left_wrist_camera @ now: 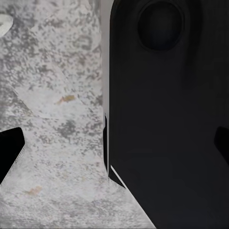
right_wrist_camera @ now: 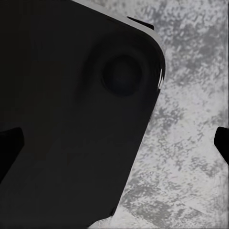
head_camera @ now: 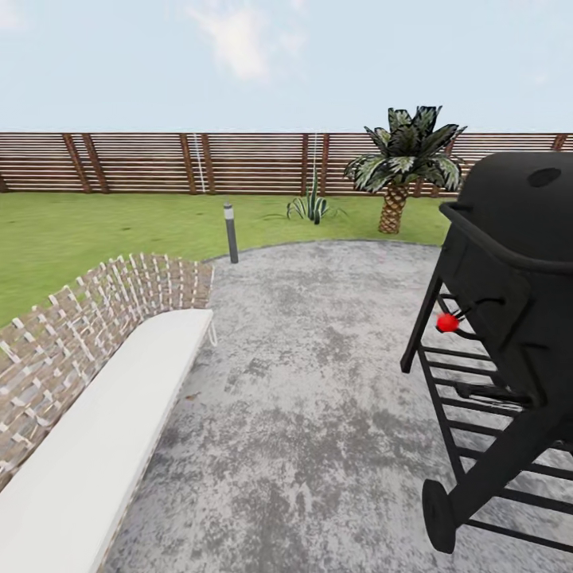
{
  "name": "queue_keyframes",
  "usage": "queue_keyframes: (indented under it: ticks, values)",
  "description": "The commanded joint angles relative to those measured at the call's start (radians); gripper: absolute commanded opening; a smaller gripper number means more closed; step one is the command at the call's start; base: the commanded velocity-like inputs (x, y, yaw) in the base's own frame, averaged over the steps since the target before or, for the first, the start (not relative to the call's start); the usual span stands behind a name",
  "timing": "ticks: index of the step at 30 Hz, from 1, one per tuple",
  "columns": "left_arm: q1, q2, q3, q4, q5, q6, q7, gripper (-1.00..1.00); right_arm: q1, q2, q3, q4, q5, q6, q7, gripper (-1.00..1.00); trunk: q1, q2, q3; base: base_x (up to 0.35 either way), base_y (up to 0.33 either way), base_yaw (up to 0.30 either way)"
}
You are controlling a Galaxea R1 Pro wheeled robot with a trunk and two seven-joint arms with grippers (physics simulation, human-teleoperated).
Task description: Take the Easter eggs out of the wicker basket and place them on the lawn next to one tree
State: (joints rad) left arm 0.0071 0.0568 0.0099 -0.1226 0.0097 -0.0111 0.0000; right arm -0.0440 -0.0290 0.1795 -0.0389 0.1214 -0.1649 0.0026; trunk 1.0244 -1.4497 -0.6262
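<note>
The robot's on the grey patio [head_camera: 318,382], with a black grill [head_camera: 509,318] at its right and a white bench [head_camera: 87,430] at its left. The lawn [head_camera: 95,231] lies beyond the patio, up to the fence [head_camera: 159,163]. Both wrist views catch dark fingertips [left_wrist_camera: 10,148] [right_wrist_camera: 222,140] spread wide over the paving and a large black surface.

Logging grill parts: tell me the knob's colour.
Red, on the black grill's knob; clearest in the head view.
</note>
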Motion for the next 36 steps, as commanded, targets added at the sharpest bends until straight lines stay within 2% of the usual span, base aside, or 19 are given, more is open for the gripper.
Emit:
queue_keyframes:
  ticks: [1,36]
  values:
    - [0.001,0.0,0.001,-0.002,0.001,-0.001,0.0,1.0,-0.001,-0.001,0.0,0.001,0.01,-0.002,0.0,1.0,0.001,0.0,-0.001,0.329,0.0,0.0]
    - [0.001,0.002,0.002,-0.002,0.001,-0.001,0.0,1.0,-0.001,-0.002,0.003,0.001,0.012,-0.002,-0.001,1.0,0.001,0.0,-0.001,0.329,0.0,0.0]
